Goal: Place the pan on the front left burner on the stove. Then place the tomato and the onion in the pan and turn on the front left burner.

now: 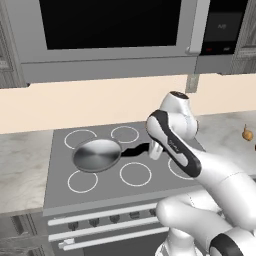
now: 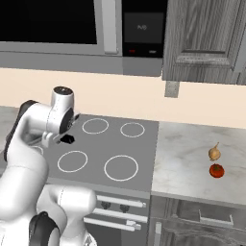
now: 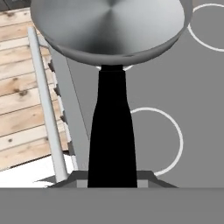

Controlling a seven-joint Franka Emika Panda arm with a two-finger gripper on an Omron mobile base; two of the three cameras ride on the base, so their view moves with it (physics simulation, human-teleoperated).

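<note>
Hand view, nearest element first: the gripper (image 3: 112,183) is clenched on the black handle (image 3: 110,131) of the pan (image 3: 109,26). The handle runs straight away from the fingers to the steel bowl, which hangs above the grey stove (image 3: 197,87). A white burner ring (image 3: 177,135) lies beneath the handle to one side. A pale bar handle (image 3: 43,105) of the stove front and wooden flooring (image 3: 17,109) show on the other side.

Left base view, near to far: the stove front carries pale bar handles (image 1: 100,220) and dark knobs (image 1: 95,221). The front left burner (image 1: 82,181) lies uncovered at the near left of the cooktop. The pan (image 1: 96,155) sits just beyond it, over the left side of the cooktop between the near and far rings, its handle pointing right toward the gripper (image 1: 155,149). A microwave (image 1: 110,30) hangs above the far wall.

Right base view: the tomato (image 2: 216,170) rests on the counter (image 2: 187,153) right of the stove, well apart from the pan. The onion (image 2: 214,153) sits just behind the tomato, farther from the counter's near edge.
</note>
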